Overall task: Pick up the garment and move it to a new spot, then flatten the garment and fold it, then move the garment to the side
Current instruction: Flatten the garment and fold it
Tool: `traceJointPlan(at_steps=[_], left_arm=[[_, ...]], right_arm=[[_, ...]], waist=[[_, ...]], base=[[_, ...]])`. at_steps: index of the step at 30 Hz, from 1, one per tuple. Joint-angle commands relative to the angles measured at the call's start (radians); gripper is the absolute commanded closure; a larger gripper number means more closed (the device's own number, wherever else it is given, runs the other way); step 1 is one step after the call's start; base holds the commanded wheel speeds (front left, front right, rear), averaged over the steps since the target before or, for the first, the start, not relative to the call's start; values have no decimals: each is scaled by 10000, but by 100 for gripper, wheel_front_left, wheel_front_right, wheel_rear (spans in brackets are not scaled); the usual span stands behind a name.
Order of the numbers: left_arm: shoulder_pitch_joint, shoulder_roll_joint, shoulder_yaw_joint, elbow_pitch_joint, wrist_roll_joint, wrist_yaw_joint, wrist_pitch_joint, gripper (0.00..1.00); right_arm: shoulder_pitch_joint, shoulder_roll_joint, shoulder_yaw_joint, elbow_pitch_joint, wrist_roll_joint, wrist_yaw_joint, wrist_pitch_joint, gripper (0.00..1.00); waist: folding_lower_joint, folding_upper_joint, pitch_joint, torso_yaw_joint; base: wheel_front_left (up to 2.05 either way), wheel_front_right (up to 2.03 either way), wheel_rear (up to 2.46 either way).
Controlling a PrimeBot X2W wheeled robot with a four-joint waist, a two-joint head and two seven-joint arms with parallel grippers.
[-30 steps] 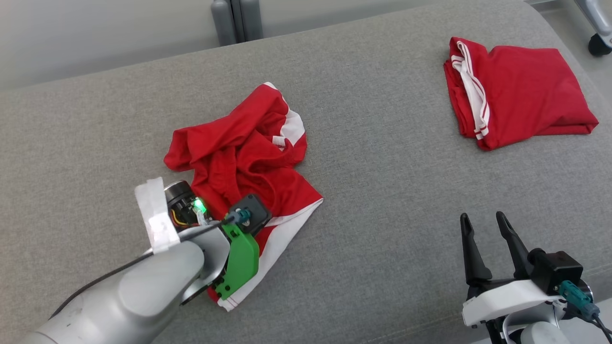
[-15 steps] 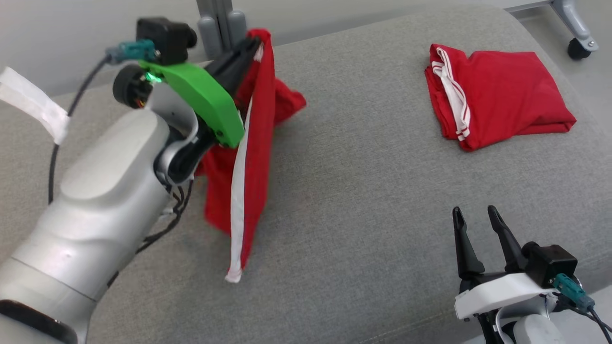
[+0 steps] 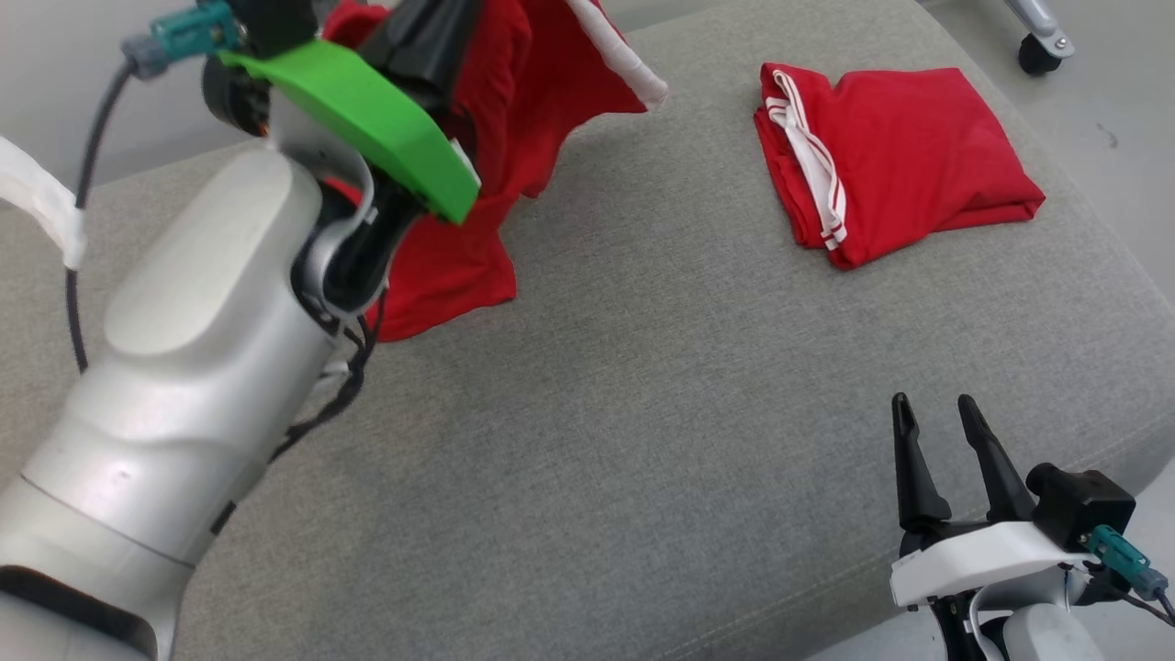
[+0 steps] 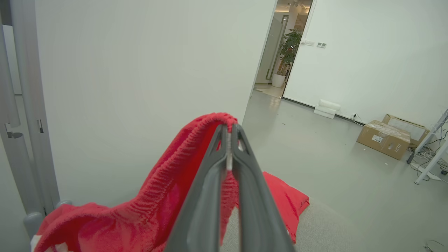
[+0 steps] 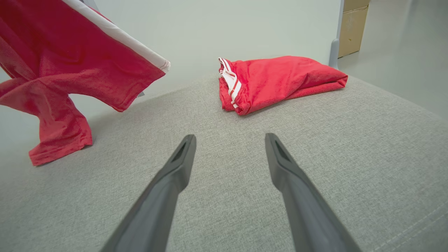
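Left gripper (image 4: 229, 130) pinches the red garment (image 3: 528, 101), hanging below it, hem seemingly touching the cushion (image 3: 643, 386); right gripper (image 5: 230, 138) spread, empty.

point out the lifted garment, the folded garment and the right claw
lifted garment (image 3: 450, 275), head view, hanging lower cloth
folded garment (image 3: 918, 147), head view, top red panel
right claw (image 3: 934, 404), head view, midway between fingertips

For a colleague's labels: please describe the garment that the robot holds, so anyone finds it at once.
Find the wide grey cushion. Over its far left part, the left gripper is shut on a red garment with a white band. It hangs crumpled, while the other red garment lies folded.
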Motion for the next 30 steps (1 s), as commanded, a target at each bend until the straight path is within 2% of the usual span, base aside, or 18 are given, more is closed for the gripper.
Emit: traceJointPlan(at_steps=[1,8,13,16,19,22,30], left_arm=[[519,45,-123,-219,-145,-54,-63,100],[3105,408,-893,-1841,-386,-63,-506,100],[5527,1018,-1268,-3057,-885,311,-719,100],[6776,1534,-1413,-3332,-1117,526,-833,100],[7826,1929,-1525,-3033,-1315,472,-951,100],[8205,2263,-1483,-2321,-1310,366,-1028,100],[8055,2087,-1325,-368,-1523,-67,-1060,100]], right_arm=[[153,-9,-100,3,-53,-12,3,0],[288,-7,-365,77,-302,-12,3,0],[539,-14,-624,172,-478,-12,3,0],[690,-15,-694,230,-567,-12,3,0],[880,-14,-745,296,-670,-12,3,0],[1016,-14,-757,328,-795,-12,3,0],[989,-15,-609,368,-1081,-12,3,0]], waist=[[0,0,-69,164],[0,0,-321,802],[0,0,-673,1436],[0,0,-851,1783],[0,0,-1042,2225],[0,0,-1197,2656],[0,0,-1414,3352]], base=[[0,0,0],[0,0,0],[0,0,0],[0,0,0],[0,0,0],[0,0,0],[0,0,0]])
